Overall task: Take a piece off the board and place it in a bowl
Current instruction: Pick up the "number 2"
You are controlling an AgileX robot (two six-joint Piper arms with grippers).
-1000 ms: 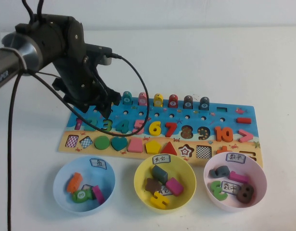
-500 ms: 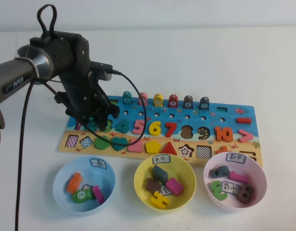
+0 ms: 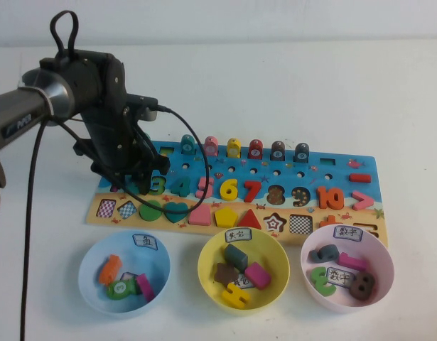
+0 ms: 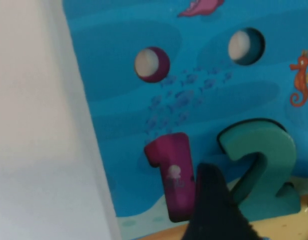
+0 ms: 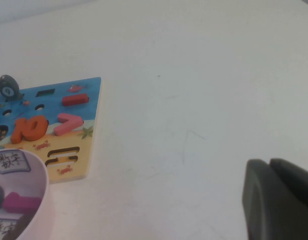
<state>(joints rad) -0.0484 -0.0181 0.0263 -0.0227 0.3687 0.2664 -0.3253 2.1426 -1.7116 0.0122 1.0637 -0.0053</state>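
The board (image 3: pixel 339 167) lies across the table's middle. The teal "2" piece (image 4: pixel 264 165) sits in its slot beside the magenta "1" (image 4: pixel 171 175); in the high view my left arm hides it. My left gripper (image 3: pixel 133 181) is low over the board's left end. In the left wrist view the left gripper (image 4: pixel 261 192) is open, one finger (image 4: pixel 214 210) between "1" and "2", the other at the "2"'s far side. The pink bowl (image 3: pixel 305 257) stands in front of the board's right end. My right gripper (image 5: pixel 279 200) is shut and empty over bare table, right of the board (image 5: pixel 88 100).
The green "3" (image 3: pixel 156 186) and darker teal "4" (image 3: pixel 181 187) are right next to the left gripper. A light blue bowl (image 3: pixel 87 273) and a yellow bowl (image 3: pixel 204 266) with several pieces stand in front of the board. Ringed pegs (image 3: pixel 233 148) line the board's far edge.
My left gripper has come down and a little to the left onto the board's left end, now covering the "2" in the high view. Nothing else moved.
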